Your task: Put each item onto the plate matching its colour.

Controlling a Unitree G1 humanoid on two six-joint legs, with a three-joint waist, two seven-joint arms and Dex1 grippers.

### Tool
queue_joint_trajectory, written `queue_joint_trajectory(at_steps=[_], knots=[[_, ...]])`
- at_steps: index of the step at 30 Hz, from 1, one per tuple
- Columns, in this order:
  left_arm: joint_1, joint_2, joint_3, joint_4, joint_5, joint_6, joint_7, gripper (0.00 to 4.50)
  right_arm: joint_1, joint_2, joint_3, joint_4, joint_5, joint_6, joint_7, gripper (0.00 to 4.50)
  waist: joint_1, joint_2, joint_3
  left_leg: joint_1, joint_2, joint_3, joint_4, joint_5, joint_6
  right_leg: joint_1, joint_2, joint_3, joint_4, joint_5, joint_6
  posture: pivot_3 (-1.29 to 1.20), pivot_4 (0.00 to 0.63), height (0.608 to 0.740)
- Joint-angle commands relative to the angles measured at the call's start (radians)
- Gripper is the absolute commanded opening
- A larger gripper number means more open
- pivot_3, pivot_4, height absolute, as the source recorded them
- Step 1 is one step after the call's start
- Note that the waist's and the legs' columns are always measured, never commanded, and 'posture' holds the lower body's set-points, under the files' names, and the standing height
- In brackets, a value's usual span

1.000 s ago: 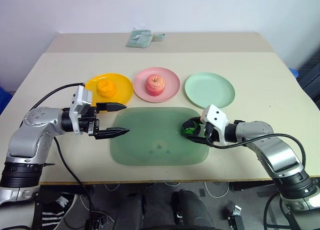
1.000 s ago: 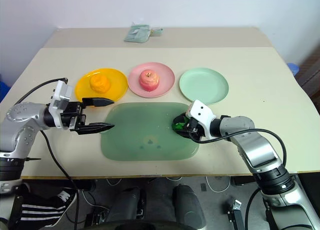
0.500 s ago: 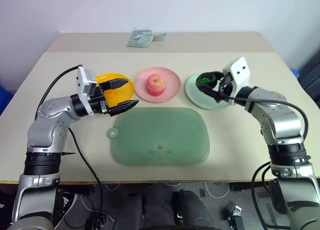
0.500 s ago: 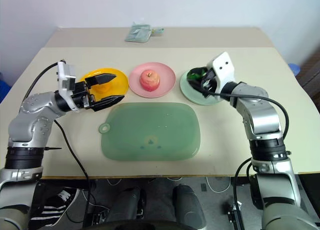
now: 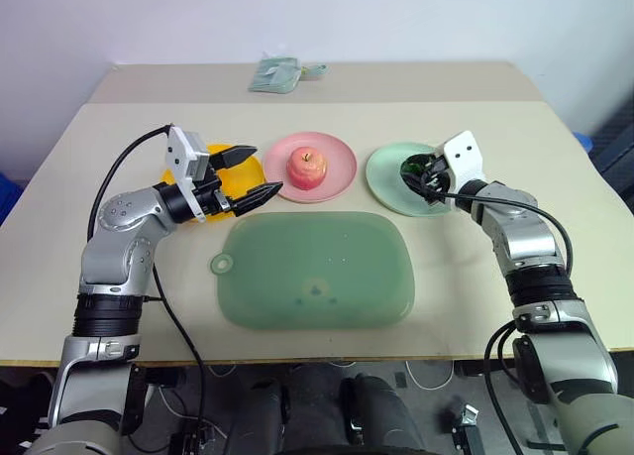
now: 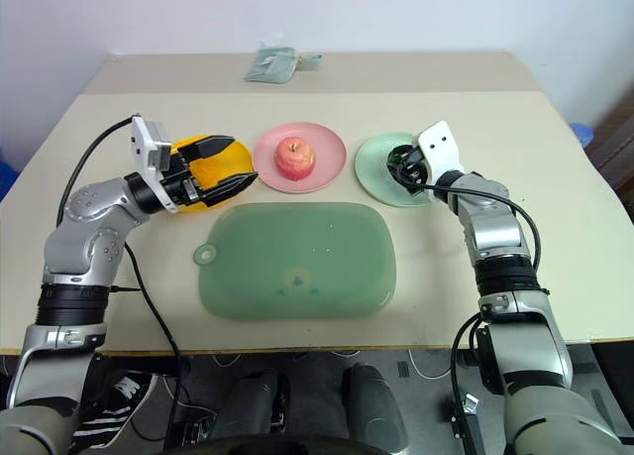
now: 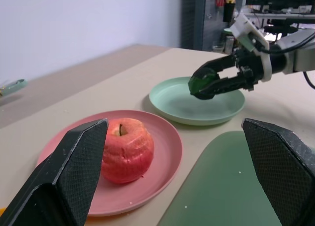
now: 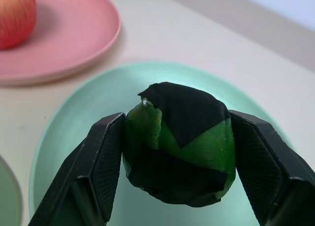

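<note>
The right gripper [image 8: 179,152] is clamped on the green-and-black lump [image 8: 179,142], one black finger on each side of it, and holds it over the mint green plate [image 5: 391,187]; from the left wrist view the lump seems to hang just clear of the plate's surface, though whether it touches is hard to tell. The left gripper [image 5: 250,173] has its fingers spread wide with nothing between them, and it hovers over the near edge of the yellow-orange plate [image 6: 238,158], pointing toward the pink plate [image 5: 342,168]. The red-pink apple [image 5: 306,167] sits upright with its stem up in the middle of the pink plate. The orange fruit [image 6: 210,162] lies on the yellow-orange plate, partly hidden behind the left gripper's fingers. The three plates stand in a row on the table [image 5: 297,108], just beyond the large green mat [image 5: 317,272], which lies bare. At the far edge of the table lies a small greenish bundle [image 5: 279,75].
</note>
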Motion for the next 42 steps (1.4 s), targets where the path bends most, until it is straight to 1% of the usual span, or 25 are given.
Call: queue_joint_trajectory(at_steps=[1,2,3,5,7,9,11,16,19,21,24,26,28,30,32,36,38,39,42], knots=[[-0.001,0.011,0.015,-0.043,-0.018,0.002,-0.003,4.50,-0.010,0.002,-0.007,-0.016,-0.008,-0.036,0.012,3.25,0.000,0.000,0.000,0.000,0.000,0.000,0.000,0.000,0.000,0.000,0.000,0.000,0.000,0.000,0.000,0.00,0.150,0.740],[-0.001,0.011,0.016,-0.043,-0.020,0.004,-0.004,4.50,-0.010,0.004,-0.012,-0.018,-0.001,-0.032,0.017,3.25,0.000,0.000,0.000,0.000,0.000,0.000,0.000,0.000,0.000,0.000,0.000,0.000,0.000,0.000,0.000,0.00,0.150,0.740],[-0.003,0.011,0.017,-0.041,-0.020,0.004,-0.005,4.50,-0.011,0.003,-0.014,-0.019,0.001,-0.035,0.022,3.79,0.000,0.000,0.000,0.000,0.000,0.000,0.000,0.000,0.000,0.000,0.000,0.000,0.000,0.000,0.000,0.00,0.150,0.740],[-0.007,0.010,0.018,-0.039,-0.021,0.002,-0.007,4.50,-0.016,0.003,-0.027,-0.027,0.014,-0.042,0.026,4.47,0.000,0.000,0.000,0.000,0.000,0.000,0.000,0.000,0.000,0.000,0.000,0.000,0.000,0.000,0.000,0.00,0.150,0.740],[-0.012,0.009,0.018,-0.036,-0.024,0.005,-0.009,4.50,-0.024,0.004,-0.047,-0.039,0.039,-0.029,0.034,4.47,0.000,0.000,0.000,0.000,0.000,0.000,0.000,0.000,0.000,0.000,0.000,0.000,0.000,0.000,0.000,0.00,0.150,0.740],[-0.013,0.009,0.018,-0.035,-0.024,0.006,-0.010,4.50,-0.029,-0.002,-0.059,-0.059,0.036,-0.059,0.018,4.47,0.000,0.000,0.000,0.000,0.000,0.000,0.000,0.000,0.000,0.000,0.000,0.000,0.000,0.000,0.000,0.00,0.150,0.740],[-0.013,0.010,0.018,-0.035,-0.027,0.010,-0.011,4.50,-0.041,0.004,-0.095,-0.100,0.075,-0.051,0.019,4.47,0.000,0.000,0.000,0.000,0.000,0.000,0.000,0.000,0.000,0.000,0.000,0.000,0.000,0.000,0.000,0.00,0.150,0.740],[0.004,0.032,0.035,-0.035,-0.042,0.014,-0.033,4.50,-0.012,0.010,-0.142,-0.379,0.262,0.028,0.144,4.47,-0.002,0.001,0.000,0.000,0.001,0.000,0.000,0.000,0.000,0.000,0.000,0.000,0.000,0.000,0.000,0.00,0.150,0.740],[0.016,0.054,0.047,-0.035,-0.071,0.041,-0.057,4.50,0.047,-0.012,-0.144,-0.543,0.367,0.104,0.225,4.47,0.001,0.001,0.000,0.000,0.001,-0.001,0.000,0.000,0.000,0.000,0.000,0.000,0.000,0.000,0.000,0.00,0.150,0.740],[0.035,0.079,0.075,-0.013,-0.093,0.033,-0.099,4.50,0.131,-0.059,-0.127,-0.688,0.450,0.169,0.314,4.47,0.007,0.001,0.000,0.000,0.001,-0.001,0.000,0.000,0.000,0.000,-0.001,0.000,0.000,0.000,0.000,0.00,0.150,0.740],[0.073,0.115,0.094,0.004,-0.108,0.011,-0.168,4.50,0.234,-0.130,-0.123,-0.812,0.517,0.220,0.409,4.47,0.006,0.001,0.000,0.000,0.000,-0.001,0.000,0.000,0.001,0.001,-0.002,-0.001,-0.001,0.000,0.000,0.00,0.150,0.740],[0.094,0.131,0.106,0.017,-0.108,-0.012,-0.206,4.50,0.296,-0.173,-0.123,-0.868,0.524,0.217,0.453,4.47,0.005,0.001,0.000,0.000,0.000,-0.001,0.000,0.000,0.001,0.002,-0.003,-0.001,-0.001,0.000,0.000,0.00,0.150,0.740],[0.109,0.141,0.108,0.026,-0.099,-0.031,-0.225,4.50,0.345,-0.204,-0.135,-0.895,0.522,0.202,0.479,4.47,0.005,0.001,0.000,0.001,0.000,-0.001,0.000,0.000,0.001,0.003,-0.003,-0.001,-0.001,0.000,0.000,0.00,0.150,0.740],[0.115,0.167,0.112,0.063,-0.093,-0.023,-0.250,4.50,0.415,-0.276,-0.140,-0.937,0.539,0.242,0.534,4.47,0.006,0.001,0.000,0.002,0.000,-0.001,0.000,0.000,0.001,0.004,-0.002,-0.002,-0.001,0.000,0.000,0.00,0.150,0.740],[0.114,0.182,0.120,0.099,-0.085,-0.051,-0.270,4.50,0.474,-0.313,-0.174,-0.965,0.558,0.247,0.554,4.47,0.006,0.001,0.000,0.002,0.000,-0.002,0.000,0.000,0.001,0.004,-0.001,-0.002,-0.001,0.000,0.000,0.00,0.150,0.740],[0.132,0.179,0.124,0.085,-0.081,-0.097,-0.279,4.50,0.535,-0.340,-0.237,-0.962,0.534,0.178,0.571,4.47,0.004,0.001,0.000,0.003,0.000,-0.002,0.001,0.000,0.001,0.004,0.000,-0.001,-0.001,0.000,0.000,0.00,0.150,0.740],[0.155,0.189,0.104,0.072,-0.056,-0.120,-0.292,4.50,0.559,-0.342,-0.269,-0.943,0.505,0.130,0.568,4.47,0.004,0.001,0.000,0.003,0.000,-0.002,0.001,0.000,0.001,0.005,0.000,-0.001,-0.001,0.000,0.000,0.00,0.150,0.740],[0.158,0.191,0.100,0.090,-0.034,-0.156,-0.297,4.50,0.570,-0.344,-0.277,-0.940,0.500,0.125,0.563,4.47,0.005,0.001,0.000,0.003,0.000,-0.002,0.001,0.000,0.001,0.005,0.000,-0.001,-0.001,0.000,0.000,0.00,0.150,0.740],[0.148,0.176,0.090,0.110,-0.018,-0.180,-0.291,4.50,0.598,-0.361,-0.303,-0.909,0.501,0.129,0.573,4.47,0.007,0.001,0.000,0.003,0.000,-0.002,0.001,0.000,0.001,0.005,0.000,-0.001,-0.001,0.000,0.000,0.00,0.150,0.740]])
